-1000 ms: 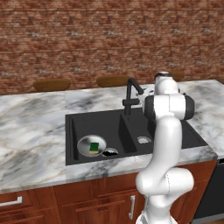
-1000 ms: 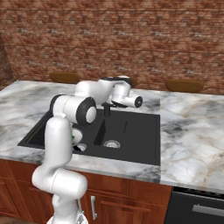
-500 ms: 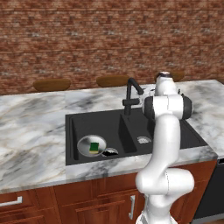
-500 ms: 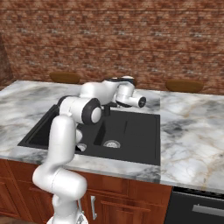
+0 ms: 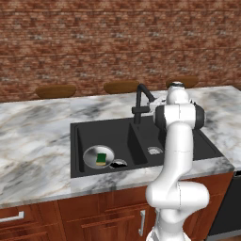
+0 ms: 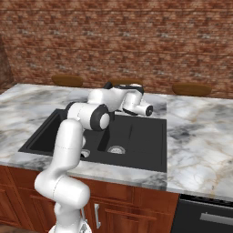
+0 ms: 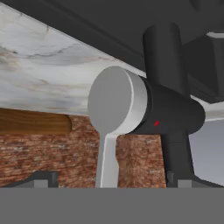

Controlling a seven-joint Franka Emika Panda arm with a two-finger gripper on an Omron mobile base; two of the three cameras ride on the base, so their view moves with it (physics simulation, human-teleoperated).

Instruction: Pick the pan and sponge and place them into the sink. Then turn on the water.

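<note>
1. Plainly, the black sink (image 5: 188, 141) sat in the marble counter (image 5: 37, 136) below the brick wall (image 5: 94, 42), three wooden stools (image 5: 55, 91) along the back.
2. Inside its larger basin lay the pan (image 5: 99, 156), the green sponge (image 5: 101, 156) resting in it, so only the water step looked left.
3. At the sink's rear rose the faucet (image 5: 140, 101); its lever (image 7: 107, 162) hung right before the gripper (image 7: 111, 183).
4. That gripper's fingers stood wide apart, holding nothing.
5. Next, I judged, it should push the lever; the faucet body crowded the approach.
</note>
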